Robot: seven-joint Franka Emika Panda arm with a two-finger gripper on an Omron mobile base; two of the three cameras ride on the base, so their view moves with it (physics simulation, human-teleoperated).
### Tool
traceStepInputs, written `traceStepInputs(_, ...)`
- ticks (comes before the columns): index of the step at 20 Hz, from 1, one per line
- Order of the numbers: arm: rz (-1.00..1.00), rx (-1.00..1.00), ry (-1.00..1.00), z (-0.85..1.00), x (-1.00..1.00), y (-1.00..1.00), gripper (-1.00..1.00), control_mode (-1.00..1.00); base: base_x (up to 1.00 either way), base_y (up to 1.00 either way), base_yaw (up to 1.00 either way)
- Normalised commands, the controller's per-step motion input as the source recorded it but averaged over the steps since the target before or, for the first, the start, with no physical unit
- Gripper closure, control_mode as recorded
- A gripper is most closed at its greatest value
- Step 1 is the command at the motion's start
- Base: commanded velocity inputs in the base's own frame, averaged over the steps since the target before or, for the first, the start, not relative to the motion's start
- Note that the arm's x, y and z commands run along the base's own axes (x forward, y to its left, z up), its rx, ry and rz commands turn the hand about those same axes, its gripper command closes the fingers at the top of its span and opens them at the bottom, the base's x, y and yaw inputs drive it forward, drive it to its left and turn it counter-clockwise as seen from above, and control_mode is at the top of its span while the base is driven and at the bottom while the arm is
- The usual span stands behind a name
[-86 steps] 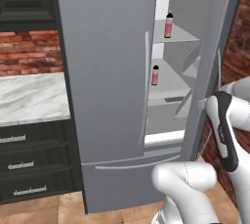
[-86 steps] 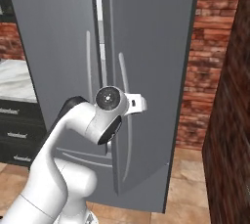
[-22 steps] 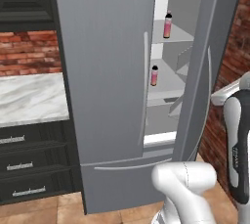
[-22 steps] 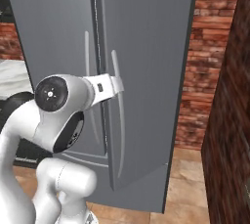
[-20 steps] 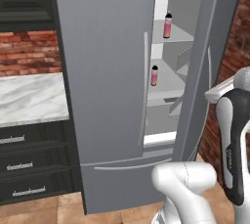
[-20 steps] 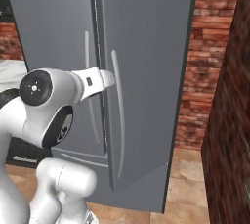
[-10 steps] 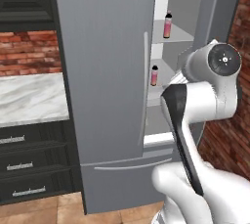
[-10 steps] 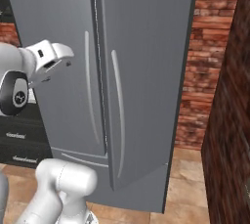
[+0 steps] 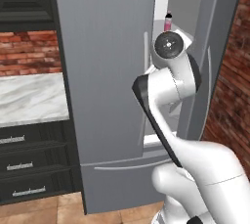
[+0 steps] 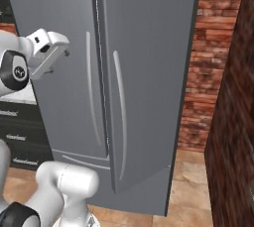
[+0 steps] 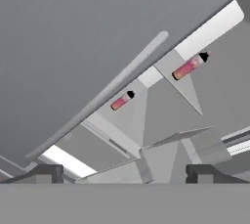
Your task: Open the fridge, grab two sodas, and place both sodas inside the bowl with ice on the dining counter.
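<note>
Facing the fridge [image 9: 102,71] gap | gripper [image 11: 124,173] spread, empty | sodas [image 11: 189,65] on fridge shelves: likely light, stiff, slick; grasp mid-body, below the cap

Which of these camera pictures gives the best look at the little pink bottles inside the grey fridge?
The hand view: both small pink bottles with dark caps show whole on pale shelves through the fridge's open gap. The left base view shows one pink bottle above the arm. In the right base view the grey fridge doors hide them.
</note>
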Motion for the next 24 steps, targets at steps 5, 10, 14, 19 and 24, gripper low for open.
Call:
traceStepInputs(5,-0.04,-0.04,0.03,0.0,0.55,-0.14,-1.0,-1.0,0.0,0.0,0.0)
traceStepInputs(10,-0.05,-0.03,0.02,0.0,0.49,-0.3,-1.0,-1.0,0.0,0.0,0.0)
traceStepInputs(14,-0.06,-0.03,0.01,0.0,0.36,-0.38,-1.0,-1.0,0.0,0.0,0.0)
traceStepInputs(19,-0.06,-0.02,0.0,0.0,0.11,-0.45,-1.0,-1.0,0.0,0.0,0.0)
traceStepInputs(24,-0.07,-0.02,0.0,0.0,-0.02,-0.47,-1.0,-1.0,0.0,0.0,0.0)
